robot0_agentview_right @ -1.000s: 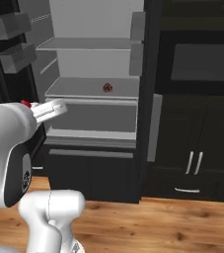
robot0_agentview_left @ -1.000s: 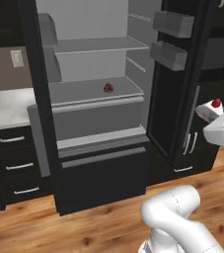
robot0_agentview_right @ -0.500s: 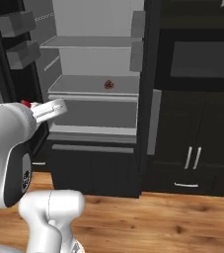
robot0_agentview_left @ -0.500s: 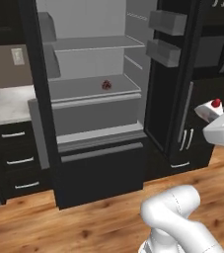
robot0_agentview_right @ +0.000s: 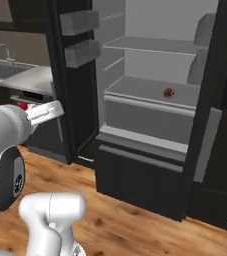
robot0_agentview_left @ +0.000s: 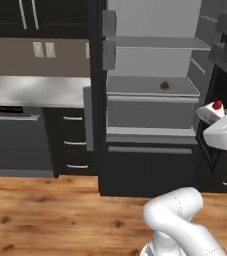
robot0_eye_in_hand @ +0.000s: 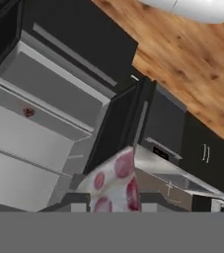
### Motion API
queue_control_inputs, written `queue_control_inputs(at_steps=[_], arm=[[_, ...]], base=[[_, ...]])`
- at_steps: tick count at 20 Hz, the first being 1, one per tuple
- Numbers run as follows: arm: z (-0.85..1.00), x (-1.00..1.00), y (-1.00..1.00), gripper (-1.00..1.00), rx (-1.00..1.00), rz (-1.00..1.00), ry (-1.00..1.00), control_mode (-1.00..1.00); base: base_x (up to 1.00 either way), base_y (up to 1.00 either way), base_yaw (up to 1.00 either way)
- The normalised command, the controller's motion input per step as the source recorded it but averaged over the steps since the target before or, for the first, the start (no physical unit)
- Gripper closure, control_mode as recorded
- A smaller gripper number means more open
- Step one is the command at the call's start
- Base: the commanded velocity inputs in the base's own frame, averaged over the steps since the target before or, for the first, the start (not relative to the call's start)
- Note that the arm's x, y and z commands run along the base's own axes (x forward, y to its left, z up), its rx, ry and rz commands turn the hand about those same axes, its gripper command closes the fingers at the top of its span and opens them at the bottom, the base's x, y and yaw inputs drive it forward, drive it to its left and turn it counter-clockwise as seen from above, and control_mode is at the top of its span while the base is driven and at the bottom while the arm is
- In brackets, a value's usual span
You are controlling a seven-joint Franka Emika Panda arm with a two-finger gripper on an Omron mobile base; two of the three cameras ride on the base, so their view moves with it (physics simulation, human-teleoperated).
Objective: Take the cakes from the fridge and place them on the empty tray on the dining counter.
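Observation:
My gripper (robot0_eye_in_hand: 114, 198) is shut on a small cake (robot0_eye_in_hand: 116, 184) with red spots on a whitish body. From the left base the held cake (robot0_agentview_left: 213, 109) hangs to the right of the open fridge (robot0_agentview_left: 150, 60), at about lower-shelf height. A second cake (robot0_agentview_left: 164, 86) sits on the fridge's lower shelf; the same cake (robot0_agentview_right: 169, 92) is far from my gripper (robot0_agentview_right: 49, 111) and appears again as a small cake (robot0_eye_in_hand: 28, 112) in the hand view. The empty tray and the dining counter are out of view.
A wall counter (robot0_agentview_left: 35, 90) with black drawers and a dishwasher (robot0_agentview_left: 17, 145) stands left of the fridge. A sink (robot0_agentview_right: 5, 70) lies beyond the open fridge door (robot0_agentview_right: 67, 75), which carries grey bins (robot0_agentview_right: 80, 22). Wooden floor (robot0_agentview_left: 60, 210) lies in front.
The whole picture has shifted, so the base has turned: the fridge now sits further right in the left base view. My gripper still holds the cake.

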Motion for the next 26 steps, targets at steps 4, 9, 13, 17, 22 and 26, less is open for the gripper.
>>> queue_control_inputs(at_steps=[4, 9, 13, 17, 22, 26], arm=[[0.00, 0.00, 0.00, 1.00, 0.00, 0.00, 0.00, 1.00], [0.00, 0.00, 0.00, 1.00, 0.00, 0.00, 0.00, 1.00], [0.00, 0.00, 0.00, 1.00, 0.00, 0.00, 0.00, 1.00], [0.00, 0.00, 0.00, 1.00, 0.00, 0.00, 0.00, 1.00], [0.00, 0.00, 0.00, 1.00, 0.00, 0.00, 0.00, 1.00], [0.00, 0.00, 0.00, 1.00, 0.00, 0.00, 0.00, 1.00]], base=[[-0.08, 0.00, 0.77], [-0.34, 0.00, 0.69], [-0.50, 0.00, 0.63], [-0.58, -0.01, 0.58], [-0.61, -0.07, 0.53], [-0.69, -0.13, 0.49]])
